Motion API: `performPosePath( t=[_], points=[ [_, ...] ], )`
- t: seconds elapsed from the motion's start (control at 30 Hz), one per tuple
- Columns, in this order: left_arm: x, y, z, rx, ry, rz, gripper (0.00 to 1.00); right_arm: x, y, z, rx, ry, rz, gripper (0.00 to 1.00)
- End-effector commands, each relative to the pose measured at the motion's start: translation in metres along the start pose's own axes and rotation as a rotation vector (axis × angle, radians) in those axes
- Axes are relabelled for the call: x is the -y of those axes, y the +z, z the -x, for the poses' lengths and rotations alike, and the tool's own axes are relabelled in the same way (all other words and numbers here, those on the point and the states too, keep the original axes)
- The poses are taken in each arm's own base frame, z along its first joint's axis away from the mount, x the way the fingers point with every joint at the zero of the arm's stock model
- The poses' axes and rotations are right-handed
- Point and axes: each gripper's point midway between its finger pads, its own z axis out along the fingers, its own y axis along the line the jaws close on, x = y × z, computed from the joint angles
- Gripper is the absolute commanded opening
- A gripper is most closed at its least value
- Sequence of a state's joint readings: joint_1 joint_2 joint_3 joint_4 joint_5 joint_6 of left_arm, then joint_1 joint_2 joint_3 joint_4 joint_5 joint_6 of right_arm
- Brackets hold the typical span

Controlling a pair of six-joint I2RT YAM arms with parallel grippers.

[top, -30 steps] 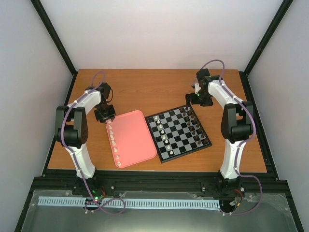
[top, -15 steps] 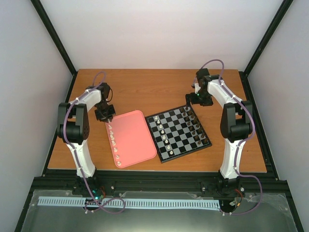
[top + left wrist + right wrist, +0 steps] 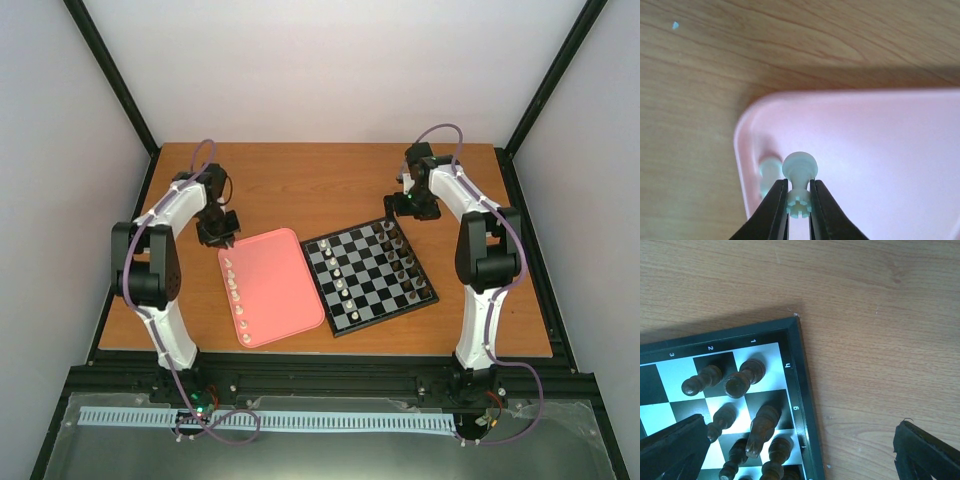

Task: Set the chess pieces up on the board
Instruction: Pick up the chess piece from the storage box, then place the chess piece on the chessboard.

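The wooden table (image 3: pixel 320 180) carries everything, and I take my bearings from the pink tray (image 3: pixel 285 290) near its middle. Just to the tray's right, turned a little askew, lies the board (image 3: pixel 372 268). It has a file of pale pieces (image 3: pixel 343 272) on the side nearer the tray and dark pieces (image 3: pixel 747 377) crowded along the side away from it.

My right gripper (image 3: pixel 411 205) hangs beyond that far side, well apart from the tray, jaws spread wide and holding nothing. My left gripper (image 3: pixel 218 232) is at the tray's far left corner, closed to a sliver on one cream rook (image 3: pixel 800 172), pinched at the narrow neck under its notched head. The waiting pieces (image 3: pixel 238 298) run down the tray's left edge, and a neighbouring piece (image 3: pixel 768 174) stands just beside my rook.

Whether the rook's base is off the tray floor, I cannot tell. The neck gives my pads little to bite on, so I judge a quick swing could twist the rook or let it drop. The neighbour is close enough that a finger could clip it on the way up (an easy one to miss). On the board the pale file looks tightly spaced, so my fingers could topple a placed piece as they open.
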State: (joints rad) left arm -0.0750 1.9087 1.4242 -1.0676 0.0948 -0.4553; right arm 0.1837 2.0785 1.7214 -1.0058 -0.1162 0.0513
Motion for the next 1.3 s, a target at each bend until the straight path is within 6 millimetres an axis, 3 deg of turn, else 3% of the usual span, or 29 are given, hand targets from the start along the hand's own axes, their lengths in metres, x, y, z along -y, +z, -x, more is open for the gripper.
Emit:
performPosePath(
  t=[0.0, 0.13, 0.3, 0.53, 0.8, 1.13, 1.27],
  points=[
    [0.037, -0.06, -0.02, 0.068, 0.102, -0.079, 0.04, 0.002, 0.0, 0.005, 0.006, -0.004, -0.002, 1.0],
    [0.085, -0.072, -0.044, 0.054, 0.211, -0.122, 0.04, 0.0, 0.0, 0.005, 0.009, -0.007, 0.004, 1.0],
    [0.139, -0.051, -0.069, 0.015, 0.314, -0.116, 0.04, 0.0, -0.002, 0.007, 0.019, -0.006, 0.01, 1.0],
    [0.191, -0.032, -0.069, 0.049, 0.383, -0.12, 0.04, -0.001, -0.005, 0.008, 0.031, -0.005, 0.012, 1.0],
    [0.211, -0.008, -0.055, 0.048, 0.386, -0.117, 0.04, 0.001, -0.008, 0.007, 0.042, 0.001, 0.018, 1.0],
    [0.213, 0.012, -0.064, -0.001, 0.4, -0.103, 0.04, 0.0, -0.012, 0.008, 0.049, 0.005, 0.025, 1.0],
    [0.211, 0.015, -0.065, -0.007, 0.401, -0.099, 0.04, -0.006, -0.031, 0.016, 0.103, -0.003, 0.047, 1.0]
  ],
)
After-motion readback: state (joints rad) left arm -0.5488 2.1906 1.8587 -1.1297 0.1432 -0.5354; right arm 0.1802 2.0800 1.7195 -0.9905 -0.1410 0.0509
